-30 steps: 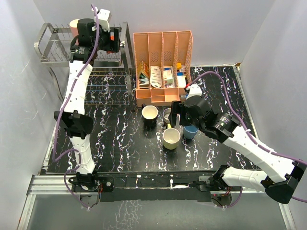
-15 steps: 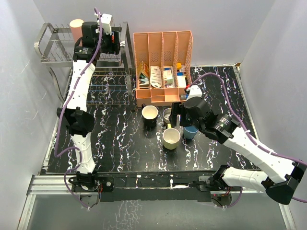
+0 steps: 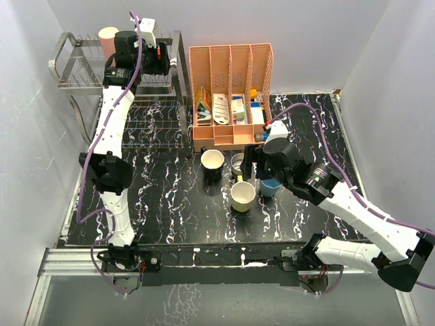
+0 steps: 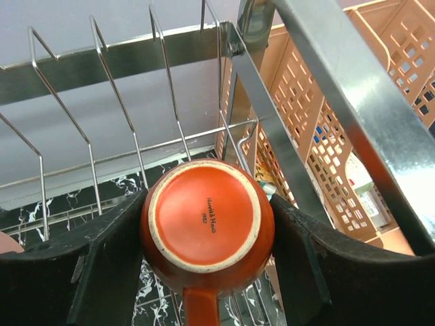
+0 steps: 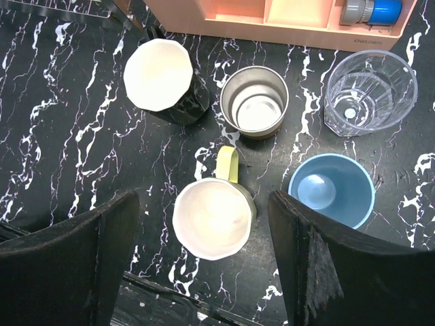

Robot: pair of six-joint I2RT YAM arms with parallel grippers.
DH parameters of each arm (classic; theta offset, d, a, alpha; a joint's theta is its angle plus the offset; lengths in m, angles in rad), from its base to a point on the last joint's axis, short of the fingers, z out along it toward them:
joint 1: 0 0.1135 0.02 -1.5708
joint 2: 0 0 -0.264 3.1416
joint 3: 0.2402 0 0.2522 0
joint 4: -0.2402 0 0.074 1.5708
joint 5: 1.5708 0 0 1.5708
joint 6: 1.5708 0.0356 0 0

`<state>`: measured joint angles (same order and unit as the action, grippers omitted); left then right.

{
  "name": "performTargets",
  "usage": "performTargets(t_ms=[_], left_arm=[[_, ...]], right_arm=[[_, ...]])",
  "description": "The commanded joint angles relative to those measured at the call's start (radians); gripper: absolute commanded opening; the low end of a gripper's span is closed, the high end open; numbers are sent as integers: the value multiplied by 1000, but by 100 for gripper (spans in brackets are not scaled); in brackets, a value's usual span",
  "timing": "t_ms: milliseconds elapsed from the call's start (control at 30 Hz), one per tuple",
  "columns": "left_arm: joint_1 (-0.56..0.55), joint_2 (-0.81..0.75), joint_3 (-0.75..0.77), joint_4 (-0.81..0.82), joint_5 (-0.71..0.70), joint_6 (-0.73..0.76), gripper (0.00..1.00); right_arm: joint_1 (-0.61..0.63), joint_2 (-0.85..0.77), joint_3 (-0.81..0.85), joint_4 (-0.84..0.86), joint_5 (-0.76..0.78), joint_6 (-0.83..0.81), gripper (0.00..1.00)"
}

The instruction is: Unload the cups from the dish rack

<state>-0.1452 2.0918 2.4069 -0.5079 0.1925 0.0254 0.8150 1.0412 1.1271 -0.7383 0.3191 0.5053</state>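
Observation:
In the left wrist view, a tiny orange cup (image 4: 205,221) sits upside down among the prongs of the dish rack (image 4: 170,47). My left gripper (image 4: 207,231) is shut on it, a finger pressed against each side. Seen from above, that gripper (image 3: 132,54) is at the upper tier of the rack (image 3: 75,64), beside the pink tumbler (image 3: 107,37). My right gripper (image 5: 204,224) hangs open above the pale yellow mug (image 5: 212,219). Around it on the table stand the black mug (image 5: 163,78), the silver metallic cup (image 5: 255,102), the blue cup (image 5: 331,190) and the clear glass (image 5: 369,92).
A peach plastic organizer (image 3: 231,88) stands right of the rack, close behind the cups on the table. The rack's tubular post (image 4: 319,81) runs just right of my left gripper. White walls close in at the back and on both sides.
My left gripper's fingers have come together onto the orange cup, and the left arm has shifted a little at the rack. The right arm has barely moved.

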Motion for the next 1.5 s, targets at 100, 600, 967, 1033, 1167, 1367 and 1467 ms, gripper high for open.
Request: performTargets(t_ms=[100,600,967,1033,1167,1367,1467], left_arm=[[-3,-115,57,170,20,-11,0],[-4,-444,-254,392,68,-18,0],[-1,-861,-787,525,430,-97,0],[-2,-933,-914,567,533,-127,0],[-4,-1038,-1067,595,686,-155,0],[-4,-1106,-1207,605,824,-197,0],[-5,-1135,-1279,672,853,-236,0]], right_arm=[[-5,1,49,52,13,-14,78],[-7,66,155,87,-77,-7,78],[-80,138,285,211,-351,64,84],[-110,140,285,259,-421,101,84],[-184,129,239,380,-582,206,85],[-237,102,12,746,-807,524,85],[-238,116,-99,987,-869,703,85]])
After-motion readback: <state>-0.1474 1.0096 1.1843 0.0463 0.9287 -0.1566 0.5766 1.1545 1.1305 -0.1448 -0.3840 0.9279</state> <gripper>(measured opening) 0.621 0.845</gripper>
